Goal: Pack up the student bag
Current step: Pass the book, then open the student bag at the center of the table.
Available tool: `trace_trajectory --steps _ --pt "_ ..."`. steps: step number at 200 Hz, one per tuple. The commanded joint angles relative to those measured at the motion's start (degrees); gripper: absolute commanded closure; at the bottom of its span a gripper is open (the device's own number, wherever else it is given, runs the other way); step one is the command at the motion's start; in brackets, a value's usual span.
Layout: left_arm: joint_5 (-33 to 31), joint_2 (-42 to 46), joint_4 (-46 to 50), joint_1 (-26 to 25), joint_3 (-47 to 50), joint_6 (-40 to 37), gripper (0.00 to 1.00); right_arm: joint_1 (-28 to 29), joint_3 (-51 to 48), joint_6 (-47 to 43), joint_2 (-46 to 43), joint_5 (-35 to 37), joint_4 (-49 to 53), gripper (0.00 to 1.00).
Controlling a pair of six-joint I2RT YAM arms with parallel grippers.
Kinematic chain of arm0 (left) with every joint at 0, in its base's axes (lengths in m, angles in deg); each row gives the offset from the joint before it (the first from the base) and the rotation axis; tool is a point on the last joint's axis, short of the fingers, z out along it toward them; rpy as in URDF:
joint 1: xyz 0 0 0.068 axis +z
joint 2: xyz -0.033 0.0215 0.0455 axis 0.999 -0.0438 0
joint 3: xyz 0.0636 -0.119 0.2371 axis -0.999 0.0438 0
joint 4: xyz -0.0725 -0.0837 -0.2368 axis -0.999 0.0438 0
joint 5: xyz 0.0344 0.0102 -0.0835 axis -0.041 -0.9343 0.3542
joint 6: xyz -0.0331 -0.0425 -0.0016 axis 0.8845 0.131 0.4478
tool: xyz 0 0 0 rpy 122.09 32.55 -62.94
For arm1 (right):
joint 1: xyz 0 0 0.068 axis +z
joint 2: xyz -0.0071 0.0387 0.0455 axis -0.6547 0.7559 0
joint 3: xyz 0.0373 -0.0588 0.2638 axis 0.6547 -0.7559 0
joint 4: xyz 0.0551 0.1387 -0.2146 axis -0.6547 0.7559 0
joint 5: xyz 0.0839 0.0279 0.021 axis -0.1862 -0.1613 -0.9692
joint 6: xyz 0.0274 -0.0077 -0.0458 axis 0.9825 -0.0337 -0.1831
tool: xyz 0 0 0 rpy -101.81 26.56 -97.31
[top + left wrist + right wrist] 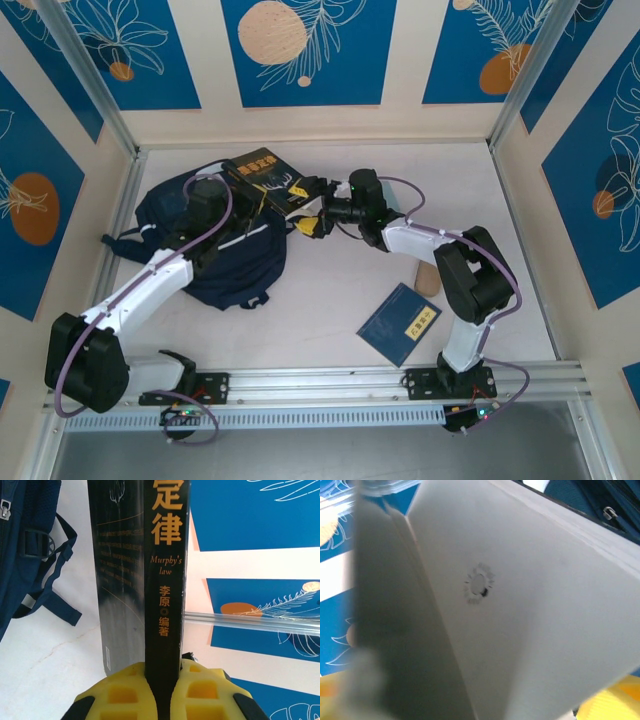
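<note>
My left end effector is clenched on the spine of a black book, which sits at the one o'clock edge of the backpack. The backpack lies on the table, at nine o'clock from its middle. It is dark navy fabric with a thin white stripe, dark trailing straps and a zip pull. My right end effector straddles the book's pages with its fingers wide apart; I cannot tell whether it grips.

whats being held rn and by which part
The black book, clamped across its thickness at the lower end of its spine by the left gripper. Whether the right gripper grips its pages cannot be told.
</note>
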Motion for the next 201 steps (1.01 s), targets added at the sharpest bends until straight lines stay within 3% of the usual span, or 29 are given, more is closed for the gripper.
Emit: trace_trajectory --steps 1,16,46,88,103,114,133,150,178,201 --pt "-0.8 1.0 -4.9 -0.7 1.0 1.4 1.0 -0.6 -0.6 2.8 0.3 2.5 -9.1 0.17" --pt "-0.2 1.2 -3.5 -0.7 1.3 1.4 1.0 -0.8 -1.6 4.2 0.7 3.3 -15.6 0.22" --pt "1.0 1.5 0.0 -0.7 1.0 -0.2 1.0 -0.6 -2.3 3.7 0.2 3.8 -16.6 0.38" --pt "3.1 1.9 3.5 -0.7 1.4 -3.2 1.0 -0.8 -3.7 0.6 -1.3 4.1 -13.2 0.79" --pt "3.6 2.4 6.8 -0.6 0.9 -6.0 0.9 -1.2 -3.9 -2.5 -2.9 4.2 -8.7 0.9" --pt "3.5 3.0 10.7 -0.6 0.1 -8.9 0.75 -1.8 -4.4 -6.1 -4.7 4.4 -5.0 0.98" --pt "1.2 3.6 22.4 -0.6 -3.1 -17.0 0.48 -2.9 -4.7 -12.8 -8.2 4.5 2.5 1.0" --pt "-1.0 3.4 33.4 -0.6 -7.1 -26.9 0.34 -4.3 -4.9 -20.6 -11.6 4.5 10.4 1.0" --pt "-8.2 0.6 51.1 -0.6 -14.5 -44.3 0.24 -6.2 -4.4 -33.5 -17.0 5.3 24.0 1.0" --pt "-10.4 -3.8 58.9 -0.8 -18.2 -55.2 0.22 -7.4 -4.9 -40.5 -20.6 6.1 31.6 1.0"
